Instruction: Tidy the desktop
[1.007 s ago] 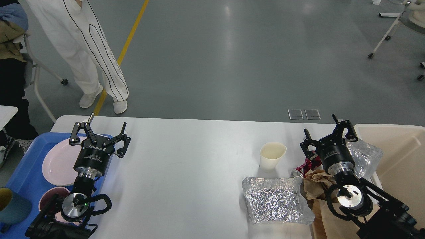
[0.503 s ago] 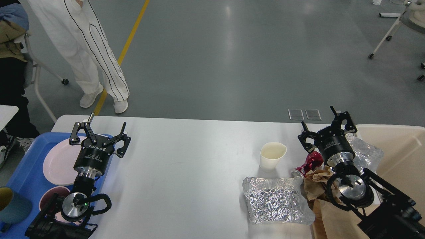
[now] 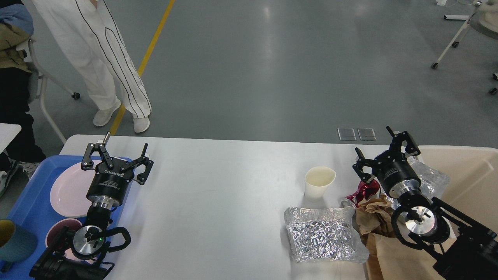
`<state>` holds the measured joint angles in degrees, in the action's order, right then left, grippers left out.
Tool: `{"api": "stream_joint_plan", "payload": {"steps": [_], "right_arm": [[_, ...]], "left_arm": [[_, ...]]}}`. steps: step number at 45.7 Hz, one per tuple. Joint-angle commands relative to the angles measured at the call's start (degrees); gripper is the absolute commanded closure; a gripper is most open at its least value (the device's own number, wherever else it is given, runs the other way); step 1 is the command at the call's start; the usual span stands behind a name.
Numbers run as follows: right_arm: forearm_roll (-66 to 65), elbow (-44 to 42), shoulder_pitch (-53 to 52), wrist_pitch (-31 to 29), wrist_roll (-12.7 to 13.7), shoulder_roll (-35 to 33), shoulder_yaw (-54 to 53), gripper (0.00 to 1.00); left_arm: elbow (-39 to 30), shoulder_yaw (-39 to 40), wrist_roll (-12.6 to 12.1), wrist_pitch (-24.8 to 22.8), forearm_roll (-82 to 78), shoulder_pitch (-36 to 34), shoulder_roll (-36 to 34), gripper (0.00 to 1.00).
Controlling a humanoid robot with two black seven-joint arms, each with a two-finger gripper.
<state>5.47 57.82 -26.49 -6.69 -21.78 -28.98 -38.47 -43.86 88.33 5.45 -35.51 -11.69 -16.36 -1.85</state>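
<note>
Desktop (image 3: 218, 186): the white tabletop fills the lower middle of the head view.
Left gripper (image 3: 116, 149): fingers spread wide, empty, above the desktop's left edge.
Blue tray (image 3: 27, 206): at the desktop's left edge, holding a pink plate (image 3: 68, 190).
Right gripper (image 3: 383, 146): fingers apart, holding nothing, over the desktop's right end.
Paper cup (image 3: 319, 182): upright on the desktop, right of centre.
Foil tray (image 3: 325, 237): on the desktop, nearer than the cup.
Red can (image 3: 360, 192): crushed, lying just right of the cup.
Beige bin (image 3: 467, 179): beyond the desktop's right edge.
</note>
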Motion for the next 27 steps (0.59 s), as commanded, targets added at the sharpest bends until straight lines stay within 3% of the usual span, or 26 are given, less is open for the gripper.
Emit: {"api": "stream_joint_plan", "payload": {"steps": [1, 18, 27], "right_arm": [[-0.11, -1.48, -11.45, -0.43, -0.11, -7.66, 22.17, 0.00], [0.24, -0.95, -48.11, -3.32, 0.07, -9.34, 75.09, 0.00], [0.33, -0.78, -66.65, -20.09, 0.15, -1.18, 98.64, 0.00]], "left_arm": [[0.00, 0.00, 0.00, 0.00, 0.00, 0.01, 0.01, 0.04], [0.00, 0.00, -0.09, 0.00, 0.00, 0.01, 0.01, 0.04], [0.00, 0.00, -0.09, 0.00, 0.00, 0.01, 0.01, 0.04]]}}
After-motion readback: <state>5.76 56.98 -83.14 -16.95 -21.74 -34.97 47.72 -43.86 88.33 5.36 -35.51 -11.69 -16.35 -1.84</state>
